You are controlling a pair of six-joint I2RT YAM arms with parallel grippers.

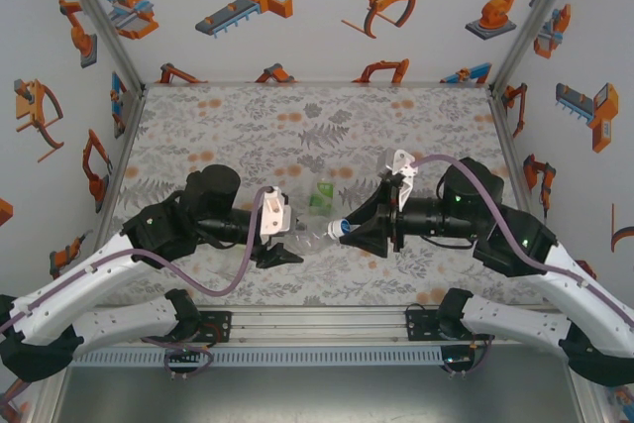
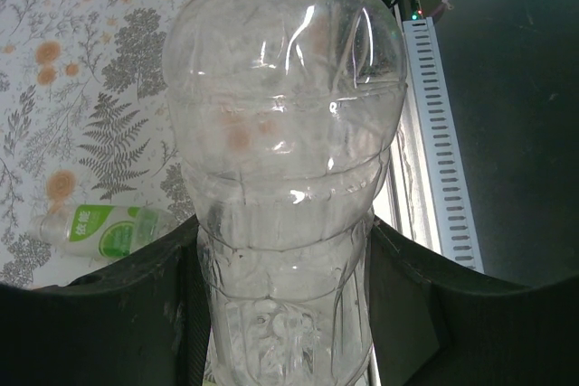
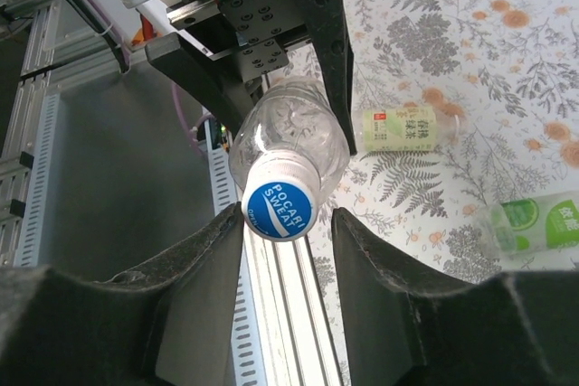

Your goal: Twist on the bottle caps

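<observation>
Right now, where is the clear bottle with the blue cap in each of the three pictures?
Top external: the clear bottle sits centre, between the two arms.
Left wrist: the bottle, middle, close up.
Right wrist: the bottle, centre, blue cap toward the camera.
Shared landmark: the floral table.

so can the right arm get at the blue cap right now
Probably yes: the blue cap sits between the fingers of the right end effector, nothing in the gap, and the left end effector holds the clear bottle.
</observation>
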